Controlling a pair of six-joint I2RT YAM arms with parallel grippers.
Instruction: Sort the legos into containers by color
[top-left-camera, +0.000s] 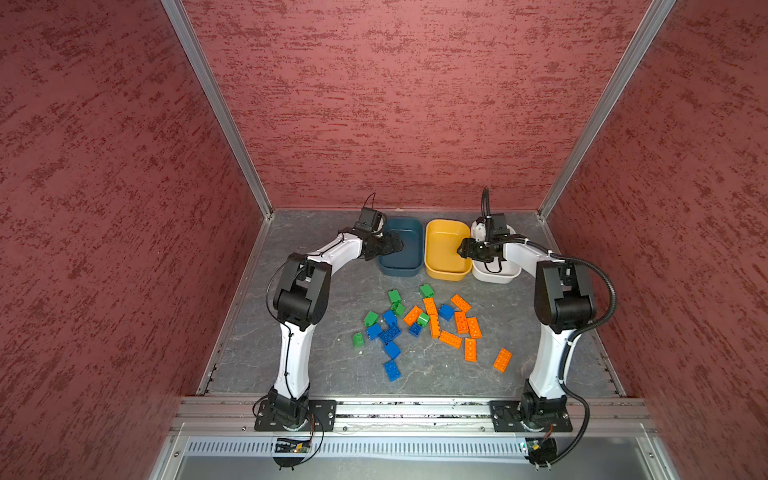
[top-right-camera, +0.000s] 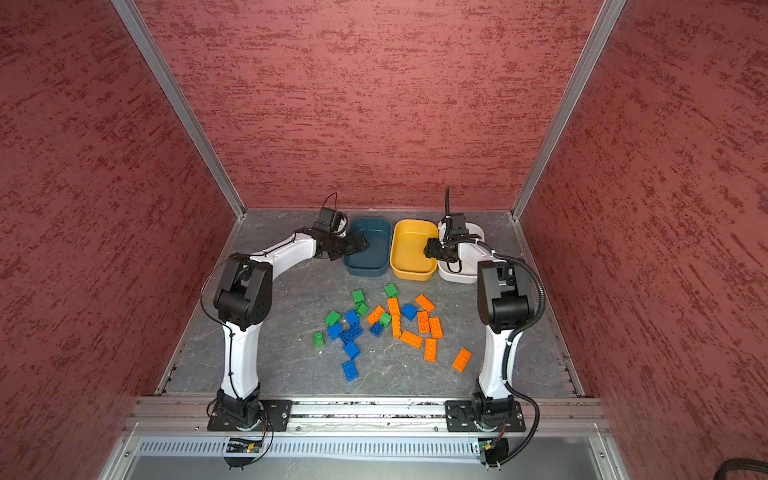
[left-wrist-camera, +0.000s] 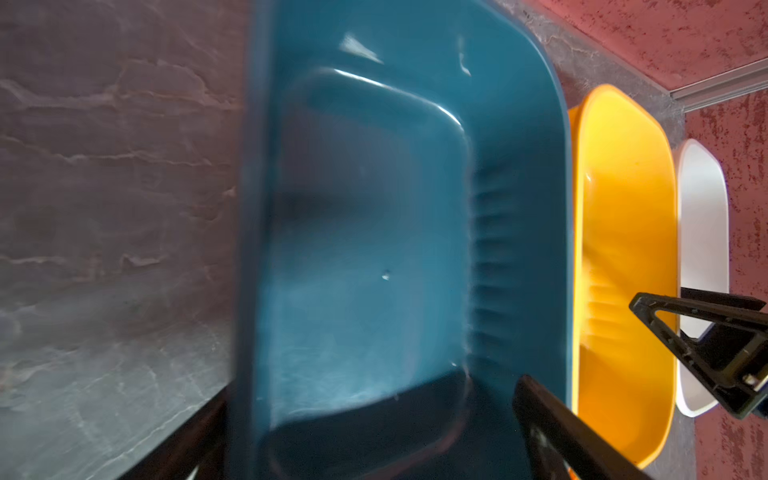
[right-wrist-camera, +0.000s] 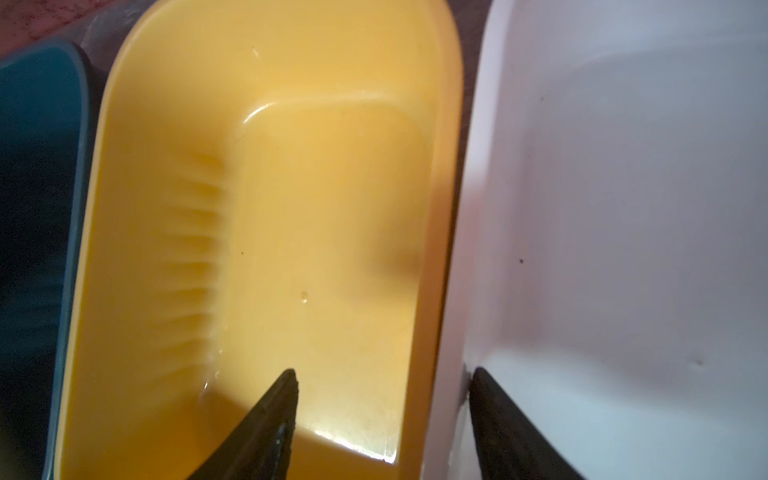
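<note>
While the small studded plastic legos (top-left-camera: 419, 328), orange, blue and green, are all lying loose on the grey stone-patterned tabletop (top-left-camera: 332, 374), well behind both tools toward the arm bases, neither arm is carrying anything. The left tool (top-left-camera: 390, 246) is hanging with its fingers spread wide over the dark teal-blue rounded plastic tub (top-left-camera: 399, 270), at the rim on its own arm's side; the tub beneath it is showing bare. The right tool (right-wrist-camera: 382, 374) is standing with its fingers apart, straddling two neighbouring walls. One finger is dipping into the mustard yellow plastic tub (right-wrist-camera: 291, 208) and the other is touching the inner wall of the white plastic tub (right-wrist-camera: 623, 208), with nothing looking clamped. Sorting is seemingly not yet begun, and the arms appear to be tending the tubs. Next, the right tool is facing a choice: squeezing both walls together, which is risking dragging two tubs, or lifting clear and reaching back for a brick.
</note>
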